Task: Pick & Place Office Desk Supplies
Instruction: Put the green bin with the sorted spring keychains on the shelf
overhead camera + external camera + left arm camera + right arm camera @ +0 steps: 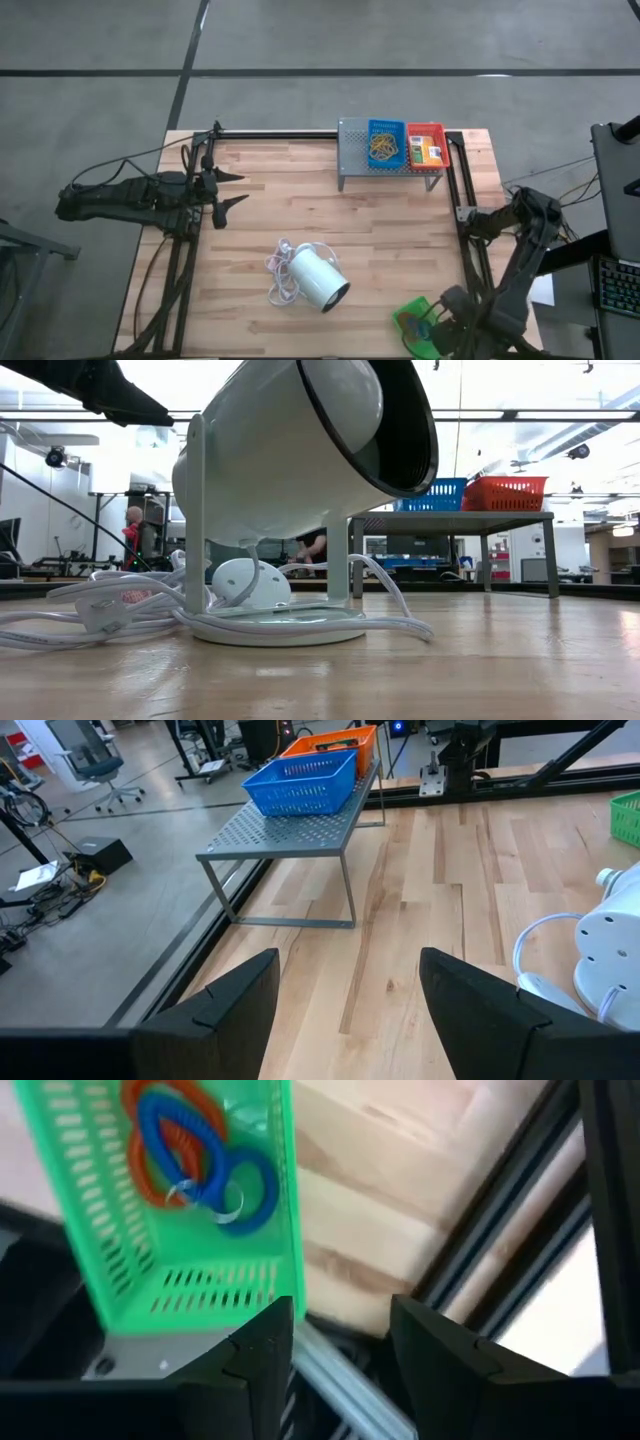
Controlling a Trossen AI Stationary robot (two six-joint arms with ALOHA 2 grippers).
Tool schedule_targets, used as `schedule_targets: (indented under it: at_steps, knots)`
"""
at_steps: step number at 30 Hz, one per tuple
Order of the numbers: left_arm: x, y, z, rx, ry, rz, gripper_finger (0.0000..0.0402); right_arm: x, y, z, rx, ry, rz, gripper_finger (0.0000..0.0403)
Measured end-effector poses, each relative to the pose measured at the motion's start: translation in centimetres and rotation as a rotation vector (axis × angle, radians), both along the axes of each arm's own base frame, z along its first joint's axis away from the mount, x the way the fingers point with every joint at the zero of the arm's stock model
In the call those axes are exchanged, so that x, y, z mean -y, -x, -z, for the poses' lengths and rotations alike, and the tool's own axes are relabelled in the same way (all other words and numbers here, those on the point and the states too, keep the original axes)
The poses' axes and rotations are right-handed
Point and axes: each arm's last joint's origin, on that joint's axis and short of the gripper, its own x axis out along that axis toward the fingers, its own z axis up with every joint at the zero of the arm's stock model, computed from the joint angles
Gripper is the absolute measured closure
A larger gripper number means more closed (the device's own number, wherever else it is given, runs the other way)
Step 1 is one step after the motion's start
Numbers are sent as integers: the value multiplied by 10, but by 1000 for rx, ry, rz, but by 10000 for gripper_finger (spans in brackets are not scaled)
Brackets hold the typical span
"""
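Observation:
A green tray [413, 322] holding red and blue loops [200, 1160] sits at the table's near right corner. My right gripper [340, 1345] hangs open above the tray's corner by the table edge, pointing down, and touches nothing. On the grey stand [390, 170] at the far edge rest a blue tray [385, 143] with tan rubber bands and a red tray [427, 148] with yellow-orange boxes. My left gripper [232, 190] waits open at the table's left, nothing between its fingers [240, 1000].
A big white cylinder [318, 278] with white cord [280, 270] stands at the table's near middle and fills the low view. Black frame rails [465, 230] run along the table's right and far edges. Bare wood lies between the stand and the cylinder.

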Motion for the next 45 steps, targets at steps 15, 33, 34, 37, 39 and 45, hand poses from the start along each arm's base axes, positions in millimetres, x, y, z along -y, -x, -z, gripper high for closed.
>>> schedule_targets:
  at_steps: [15, 33, 34, 37, 39, 45]
  knots:
    - [0, 0, 0, 0, 0, 0, 158, -25, -26, 18, 87, -231, 57, 234]
    - [0, 0, 0, 0, 0, 0, 158, -54, 2, 46, 360, -45, -646, 276]
    - [0, 0, 0, 1, 0, 0, 158, -54, 2, 48, 360, -36, -691, 279]
    - [0, 0, 0, 0, 0, 0, 158, -55, 2, 54, 356, -10, -841, 285]
    - [0, 0, 0, 0, 0, 0, 158, -56, 2, 57, 360, 1, -958, 286]
    - [0, 0, 0, 0, 0, 0, 158, -60, 8, 61, 380, 37, -1168, 279]
